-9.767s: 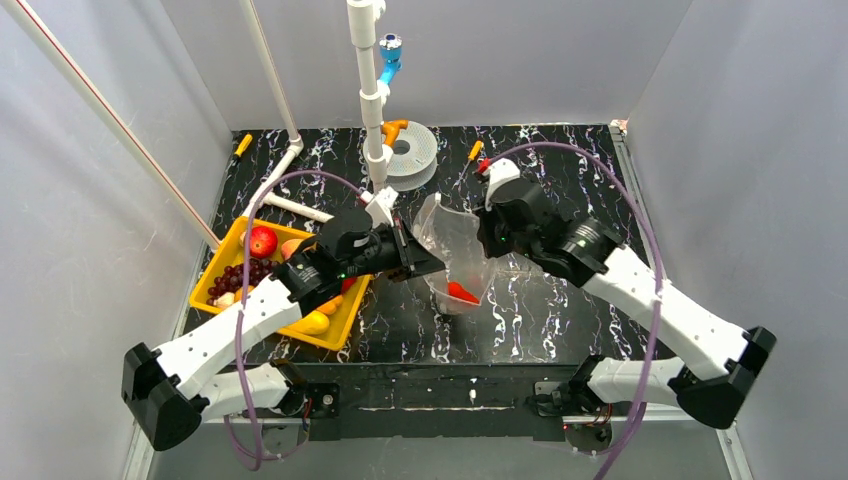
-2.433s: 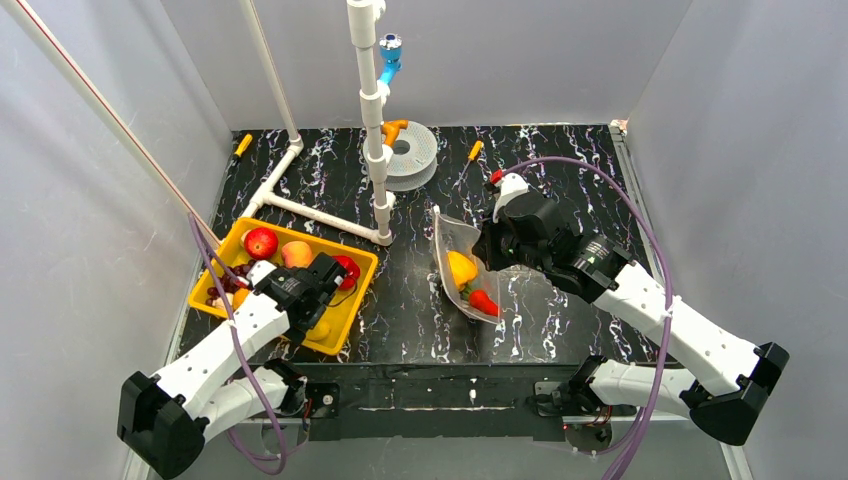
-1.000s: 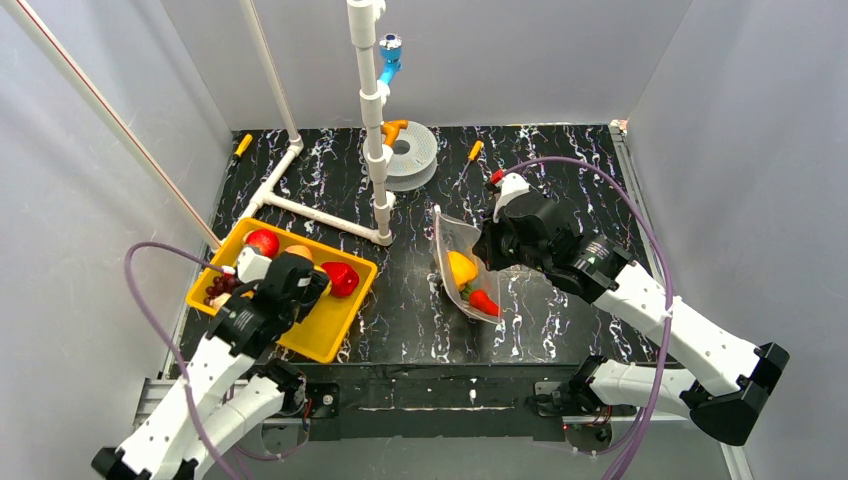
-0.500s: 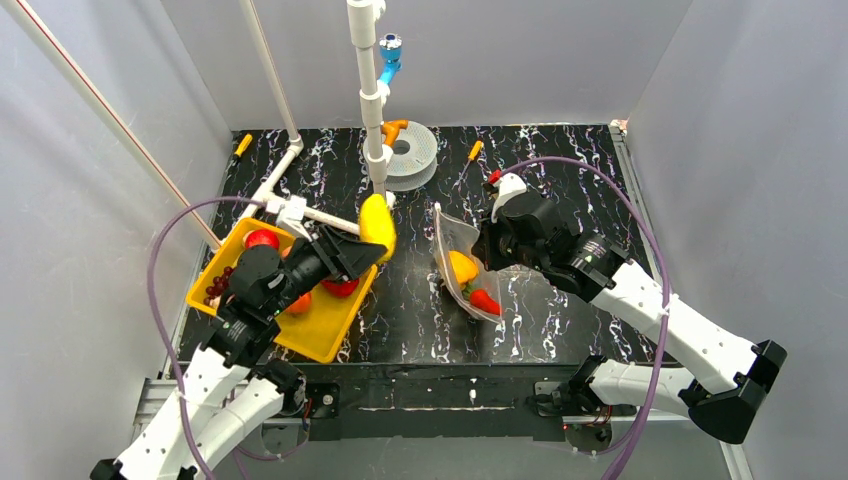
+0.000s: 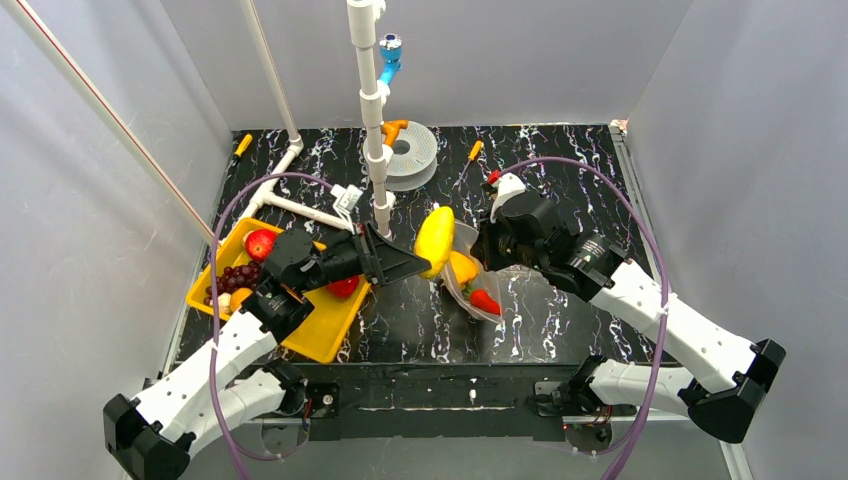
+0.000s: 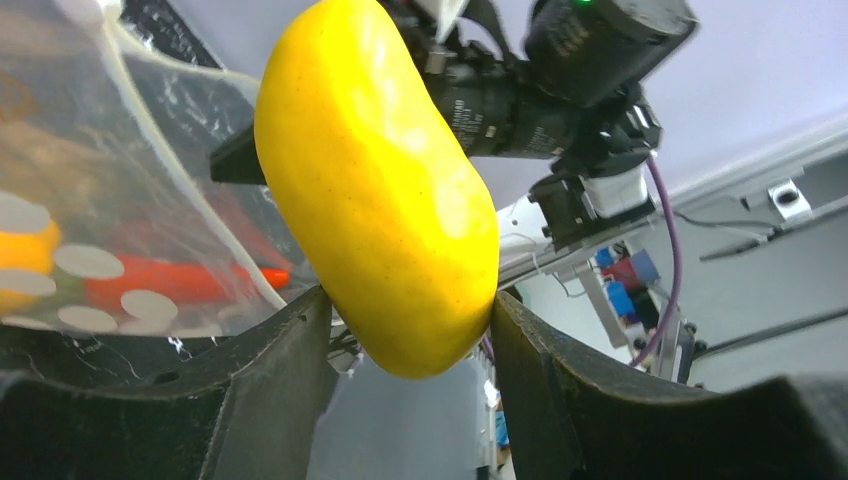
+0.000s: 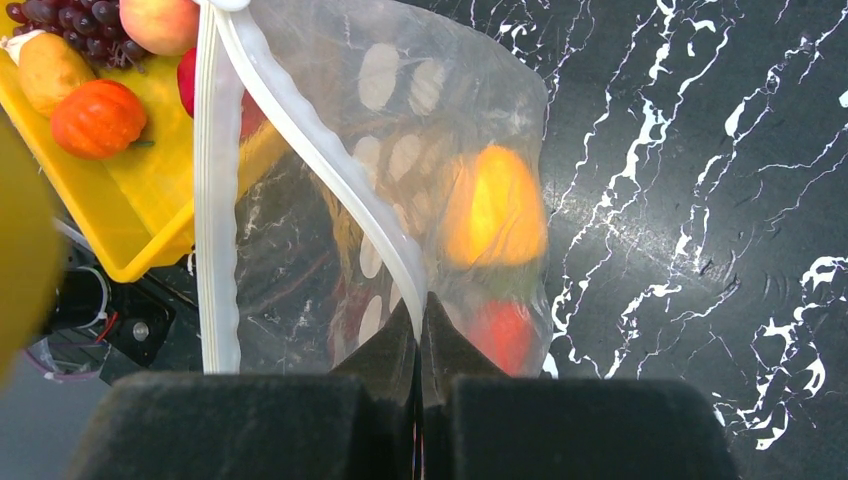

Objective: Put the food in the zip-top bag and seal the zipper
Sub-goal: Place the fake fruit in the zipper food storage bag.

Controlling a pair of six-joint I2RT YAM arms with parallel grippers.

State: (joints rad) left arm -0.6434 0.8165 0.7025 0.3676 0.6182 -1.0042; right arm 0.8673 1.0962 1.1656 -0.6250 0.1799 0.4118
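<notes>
Centre of the top view: the left gripper (image 5: pixel 428 260) clamps a yellow fruit (image 5: pixel 435 238), which hides part of the zip-top bag (image 5: pixel 462 292). The right gripper (image 5: pixel 477 250) is plain to see at the bag. Left wrist view: both jaws squeeze the fruit's lower end, and the bag is blurred at left. Right wrist view: the fingertips are pinched together on the zipper (image 7: pixel 213 200), and the fruit is cut off at the left edge.

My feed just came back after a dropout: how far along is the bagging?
Done: a yellow-orange piece and a red one lie in the bag. In hand: the left gripper holds a yellow fruit at the mouth, which the right gripper pinches open by the zipper. Left: apple, grapes and others in the tray, then sealing.
</notes>
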